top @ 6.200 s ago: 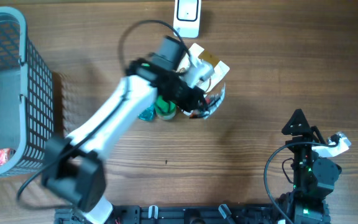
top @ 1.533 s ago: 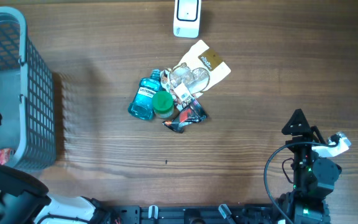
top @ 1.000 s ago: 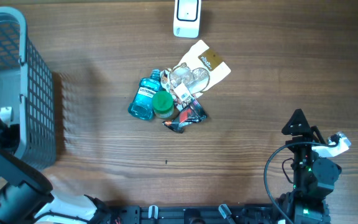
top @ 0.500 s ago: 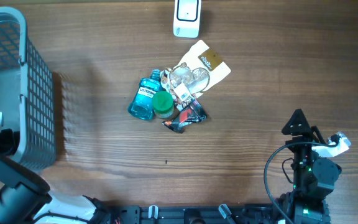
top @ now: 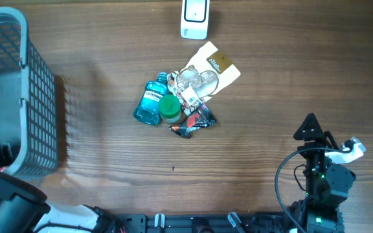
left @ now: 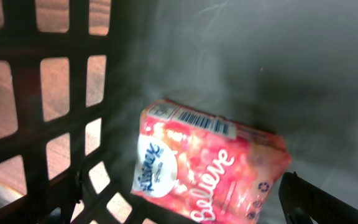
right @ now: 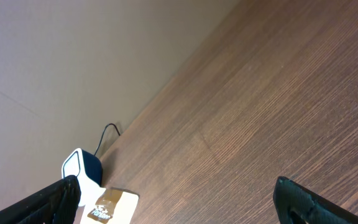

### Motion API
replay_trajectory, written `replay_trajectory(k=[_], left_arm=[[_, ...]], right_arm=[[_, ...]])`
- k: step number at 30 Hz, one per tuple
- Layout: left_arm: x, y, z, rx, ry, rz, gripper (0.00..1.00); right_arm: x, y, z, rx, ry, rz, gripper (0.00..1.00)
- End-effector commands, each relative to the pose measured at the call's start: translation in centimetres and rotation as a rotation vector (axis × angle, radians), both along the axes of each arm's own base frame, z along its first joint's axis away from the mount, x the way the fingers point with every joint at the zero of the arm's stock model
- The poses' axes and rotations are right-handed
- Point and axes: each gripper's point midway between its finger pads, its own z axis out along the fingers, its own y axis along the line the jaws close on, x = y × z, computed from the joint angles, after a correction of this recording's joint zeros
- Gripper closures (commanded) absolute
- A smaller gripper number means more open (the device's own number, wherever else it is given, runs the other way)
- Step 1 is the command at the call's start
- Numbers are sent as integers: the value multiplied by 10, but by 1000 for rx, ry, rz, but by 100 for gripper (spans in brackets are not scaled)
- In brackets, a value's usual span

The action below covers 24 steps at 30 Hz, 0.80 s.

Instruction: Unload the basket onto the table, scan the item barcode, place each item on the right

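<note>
Your left jaws hang wide apart over the tissue pack (left: pixel 210 165), which lies barcode (left: pixel 201 119) up in a corner of the basket (top: pixel 41 97), and your right jaws gape idle, so grip its long sides, leave the code bare, and lift clear before swinging to the scanner (top: pixel 194 16).

A mock shop checkout: a wooden desk (top: pixel 283 77) carries a scanner (top: pixel 194 16), a grey mesh basket (top: pixel 41 97) and a heap of small goods (top: pixel 185 97), beside a bare wall (right: pixel 73 56).

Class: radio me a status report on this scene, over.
Left gripper open above tissue pack in basket, barcode showing. Right gripper open, empty. Pack unobstructed.
</note>
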Motion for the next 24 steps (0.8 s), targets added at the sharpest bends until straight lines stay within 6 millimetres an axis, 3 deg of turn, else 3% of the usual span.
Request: replay_trajectory(k=[1,6,11,16,21,24], left_arm=[[5,-6,-20,-69,-14,-31,0],[8,-10,-37,-115,-19,-36,0],[12,-6,-40,-103,-28,-37,1],[15,-8,-40,-115,-44,-42,27],[19,-10,-40,-129,-74,-22,29],[20,-11,-40,-129,-75,-21,35]], right_arm=[[-1,-4,0,-21,3,-16,0],[-1,-3,0,-21,3,-16,0],[-1,-3,0,-21,3,-16,0],[-1,-3,0,-21,3,-16,0],[-1,-4,0,-21,3,-16,0],[-1,-3,0,-21,3,-16,0]])
